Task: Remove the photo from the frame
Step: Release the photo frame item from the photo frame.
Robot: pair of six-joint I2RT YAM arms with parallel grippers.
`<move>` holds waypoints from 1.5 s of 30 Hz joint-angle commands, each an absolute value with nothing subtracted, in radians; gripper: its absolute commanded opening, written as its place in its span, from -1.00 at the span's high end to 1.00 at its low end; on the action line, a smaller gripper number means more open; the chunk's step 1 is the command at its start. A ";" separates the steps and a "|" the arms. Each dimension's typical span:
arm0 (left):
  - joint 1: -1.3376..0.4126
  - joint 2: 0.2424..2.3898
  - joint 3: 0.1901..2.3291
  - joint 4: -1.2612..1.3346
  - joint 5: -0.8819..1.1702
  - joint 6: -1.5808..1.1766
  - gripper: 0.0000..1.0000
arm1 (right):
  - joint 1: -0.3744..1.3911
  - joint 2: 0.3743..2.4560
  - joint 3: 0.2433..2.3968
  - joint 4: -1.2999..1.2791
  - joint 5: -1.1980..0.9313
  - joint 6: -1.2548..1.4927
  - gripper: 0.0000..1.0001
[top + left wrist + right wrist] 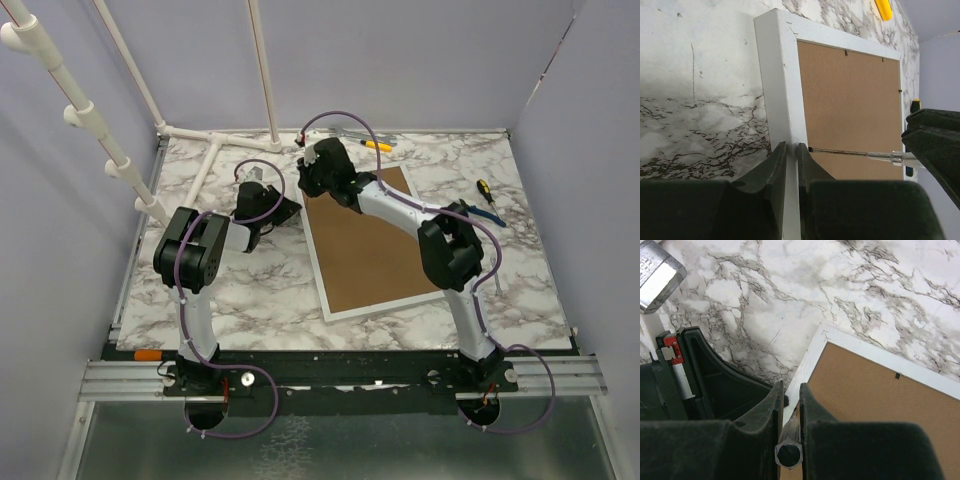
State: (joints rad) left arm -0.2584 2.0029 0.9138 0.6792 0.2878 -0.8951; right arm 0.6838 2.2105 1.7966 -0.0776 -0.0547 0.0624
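Observation:
The white frame (318,262) lies face down on the marble table, its brown backing board (368,245) up. The photo is hidden under that board. My left gripper (289,209) sits at the frame's left rail (776,80) near the far corner, its jaws (792,146) shut and against the white rail's outer side. My right gripper (307,184) hangs over the same corner, shut (789,386) on a clear-handled screwdriver (789,454). The screwdriver's thin shaft (850,152) lies across the board with its tip at the rail's inner edge. Small dark tabs (846,52) line the board's far edge.
A yellow-handled tool (378,145) lies at the back beyond the frame. A black-and-yellow screwdriver (483,188) and a blue-handled tool (493,216) lie to the frame's right. White pipes (215,150) stand at the back left. Purple walls close the sides.

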 commanded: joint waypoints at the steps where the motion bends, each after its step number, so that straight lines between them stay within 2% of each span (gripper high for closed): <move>1: -0.298 2.020 0.904 0.697 0.468 -0.904 0.73 | 0.781 2.223 1.799 -0.010 -0.215 0.148 0.99; 35: -0.283 2.044 0.894 0.724 0.479 -0.854 0.74 | 0.845 2.224 1.788 0.020 -0.139 0.135 0.99; 40: -0.273 2.034 0.885 0.724 0.467 -0.866 0.74 | 0.817 2.186 1.757 0.020 -0.096 0.141 0.99; 45: -0.272 2.033 0.886 0.724 0.461 -0.879 0.74 | 0.746 2.132 1.670 0.078 -0.152 0.191 0.99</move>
State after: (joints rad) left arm -0.2405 2.0144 0.9009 0.7250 0.3420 -0.8532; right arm 0.7357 2.1830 1.7393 -0.0269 0.0601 0.0238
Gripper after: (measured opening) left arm 0.137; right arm 0.146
